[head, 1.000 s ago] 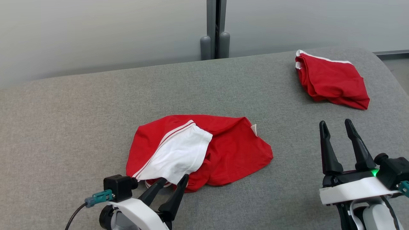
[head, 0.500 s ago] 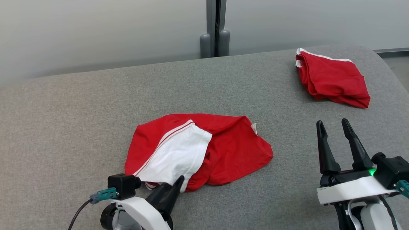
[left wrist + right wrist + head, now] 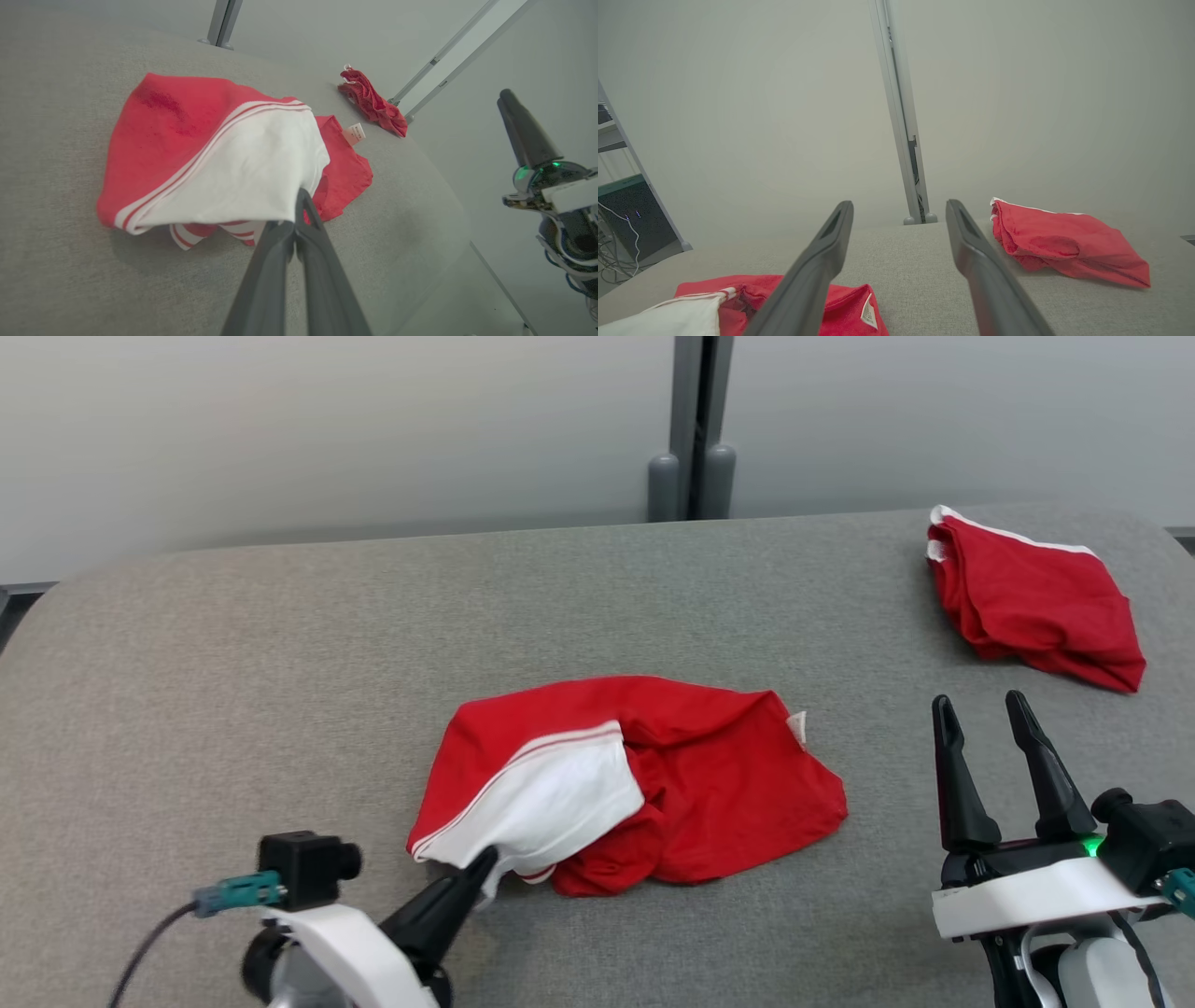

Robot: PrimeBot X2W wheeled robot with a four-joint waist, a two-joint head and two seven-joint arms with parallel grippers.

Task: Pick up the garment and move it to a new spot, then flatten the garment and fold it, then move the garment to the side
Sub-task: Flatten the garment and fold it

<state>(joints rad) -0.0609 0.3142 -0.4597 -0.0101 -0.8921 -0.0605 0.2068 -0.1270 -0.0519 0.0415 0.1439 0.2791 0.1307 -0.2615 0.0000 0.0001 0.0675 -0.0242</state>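
Garment (image 3: 691,775), red with a white panel, lay crumpled near the middle of the grey fabric-covered desk (image 3: 233,663). The left pincer (image 3: 484,866) was clamped on its near white edge, fingers pressed together. The right pincer (image 3: 979,705) hovered with its fingers wide apart, holding nothing, near a second red garment (image 3: 1036,607) folded at the desk's far right corner.

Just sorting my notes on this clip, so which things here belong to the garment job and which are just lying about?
In the job:
crumpled red-and-white garment
left gripper, shut on its white edge
right gripper, open
grey table under it

Lying about:
folded red garment at the table's far right
grey post behind
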